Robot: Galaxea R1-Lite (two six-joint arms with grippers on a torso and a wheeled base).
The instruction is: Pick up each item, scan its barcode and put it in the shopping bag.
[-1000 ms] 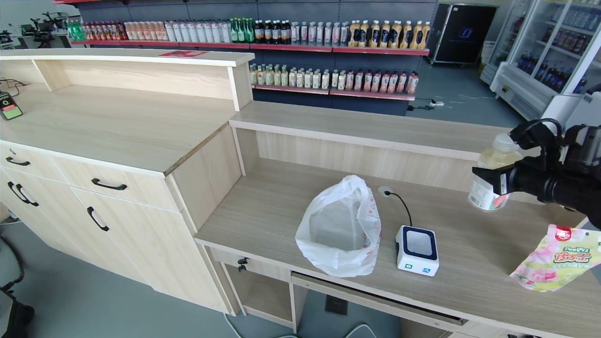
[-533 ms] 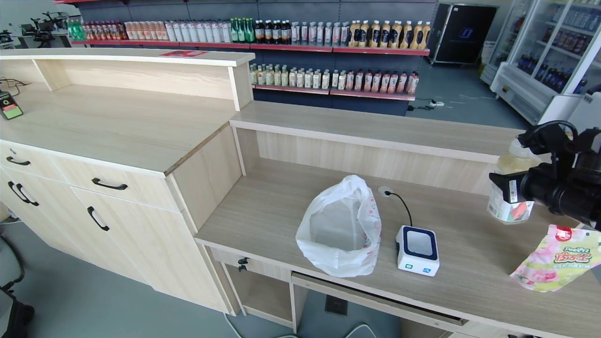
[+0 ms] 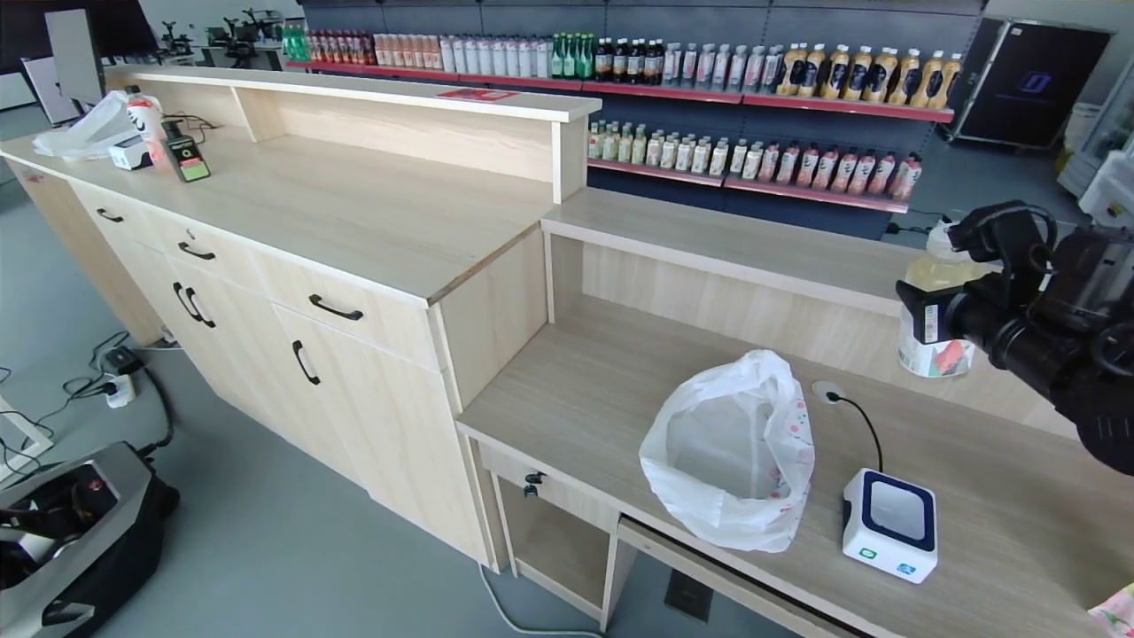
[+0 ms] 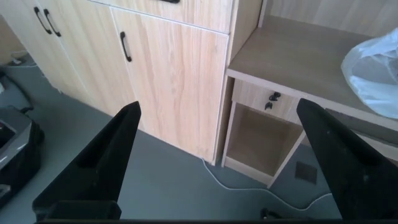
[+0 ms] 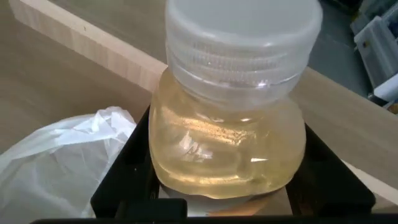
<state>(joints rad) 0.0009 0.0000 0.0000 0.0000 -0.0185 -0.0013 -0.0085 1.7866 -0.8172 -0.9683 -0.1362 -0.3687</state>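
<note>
My right gripper [image 3: 941,330] is shut on a clear bottle [image 3: 930,306] of pale yellow drink with a white cap, held upright above the low desk [image 3: 602,390], to the right of the bag and behind the scanner. In the right wrist view the bottle [image 5: 230,124] sits between the black fingers [image 5: 127,177]. The white shopping bag [image 3: 735,452] stands open on the desk, with the white scanner [image 3: 890,525] beside it. A pink pouch [image 3: 1118,611] lies at the desk's right front corner. My left gripper [image 4: 214,155] is open over the floor, left of the desk and the bag [image 4: 373,68].
A raised ledge [image 3: 735,244] runs behind the desk, and a taller counter [image 3: 354,213] with drawers adjoins on the left. The scanner's cable [image 3: 864,421] runs to a hole in the desk. Drink shelves [image 3: 753,97] line the back wall.
The head camera has swung left, shifting the whole picture. My right gripper still holds the bottle and has carried it left, nearer the scanner and bag.
</note>
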